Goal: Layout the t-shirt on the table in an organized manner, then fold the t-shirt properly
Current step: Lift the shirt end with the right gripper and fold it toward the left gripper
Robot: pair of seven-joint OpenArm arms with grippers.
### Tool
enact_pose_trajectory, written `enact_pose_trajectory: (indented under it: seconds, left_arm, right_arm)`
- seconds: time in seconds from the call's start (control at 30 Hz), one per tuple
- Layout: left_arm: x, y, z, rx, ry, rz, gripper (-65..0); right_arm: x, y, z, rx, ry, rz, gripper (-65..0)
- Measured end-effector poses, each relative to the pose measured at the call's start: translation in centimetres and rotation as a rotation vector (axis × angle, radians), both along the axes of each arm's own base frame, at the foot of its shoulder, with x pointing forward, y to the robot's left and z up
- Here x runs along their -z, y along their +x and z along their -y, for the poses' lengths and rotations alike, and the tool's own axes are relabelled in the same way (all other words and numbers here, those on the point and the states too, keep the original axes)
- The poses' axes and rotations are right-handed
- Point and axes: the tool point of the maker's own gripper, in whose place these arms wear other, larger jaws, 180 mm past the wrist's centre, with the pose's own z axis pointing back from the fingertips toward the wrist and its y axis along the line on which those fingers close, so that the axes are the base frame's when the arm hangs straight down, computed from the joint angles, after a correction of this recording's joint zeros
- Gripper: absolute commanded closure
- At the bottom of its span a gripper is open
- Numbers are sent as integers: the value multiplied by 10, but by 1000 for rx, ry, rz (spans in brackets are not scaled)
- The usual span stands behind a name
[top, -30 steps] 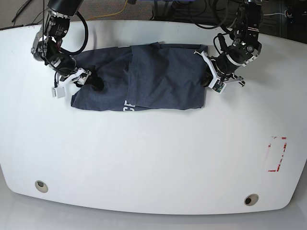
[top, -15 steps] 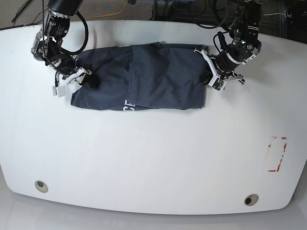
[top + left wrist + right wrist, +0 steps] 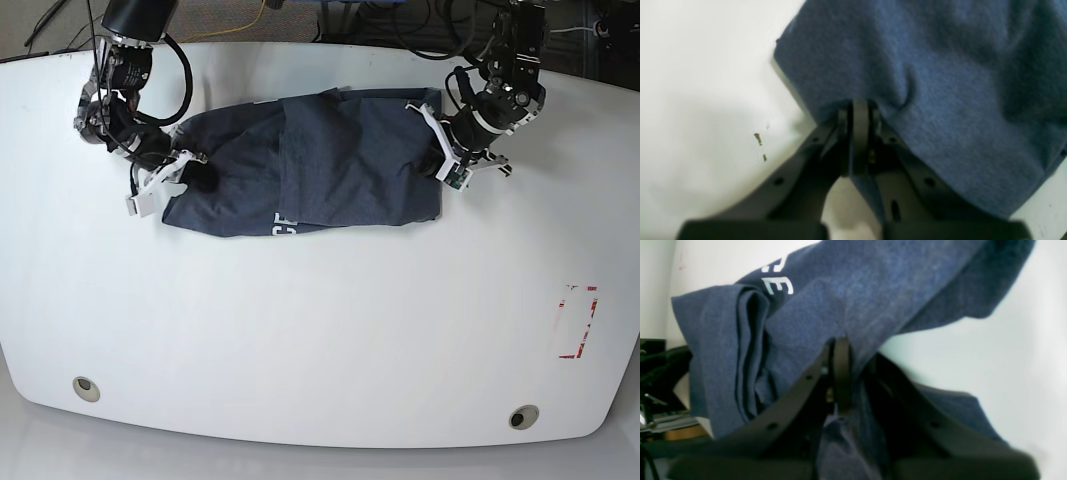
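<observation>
The dark navy t-shirt (image 3: pixel 320 165) lies folded into a wide band across the far half of the white table (image 3: pixel 300 330), with part of its white lettering (image 3: pixel 285 226) showing at the near edge. In the base view my left gripper (image 3: pixel 437 160) is at the band's right end, shut on the t-shirt (image 3: pixel 940 83), fabric pinched between closed jaws. At the band's left end my right gripper (image 3: pixel 190 172) is closed on the t-shirt (image 3: pixel 840 300); cloth bunches around the fingers (image 3: pixel 841 373) and the letters (image 3: pixel 776 283) appear beyond them.
A red tape rectangle (image 3: pixel 577 322) marks the table at the right. Two round grommet holes (image 3: pixel 86 388) (image 3: pixel 523 416) sit near the front edge. Cables and dark equipment (image 3: pixel 400 20) lie beyond the far edge.
My right gripper has closed on the shirt's left end and moved right, pushing that end inward. The whole band has shifted slightly right. My left gripper stays shut on its end.
</observation>
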Motion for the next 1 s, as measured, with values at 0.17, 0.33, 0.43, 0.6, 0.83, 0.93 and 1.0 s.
enact_pose_trajectory:
  seconds: [0.17, 0.33, 0.43, 0.6, 0.83, 0.93, 1.0]
  left_arm:
    - [0, 0, 1, 1, -3, -1, 0]
    - [0, 0, 1, 1, -3, -1, 0]
    - [0, 0, 1, 1, -3, 0, 0]
    - [0, 0, 2, 3, -3, -1, 0]
    - [5, -1, 2, 1, -4, -15, 0]
    - [8, -2, 1, 0, -2, -24, 0]
    - [8, -3, 1, -1, -6, -25, 0]
  right_arm:
    - [-26, 6, -3, -20, -38, 73, 0]
    - [-51, 11, -6, 1, -54, 127, 0]
    - [-57, 9, -7, -12, -71, 123, 0]
    - [-66, 8, -10, -35, -90, 139, 0]
    - [-83, 10, -13, -51, -118, 194, 0]
    - [-87, 10, -19, -77, -126, 204, 0]
    - [-87, 10, -23, -92, -125, 206, 0]
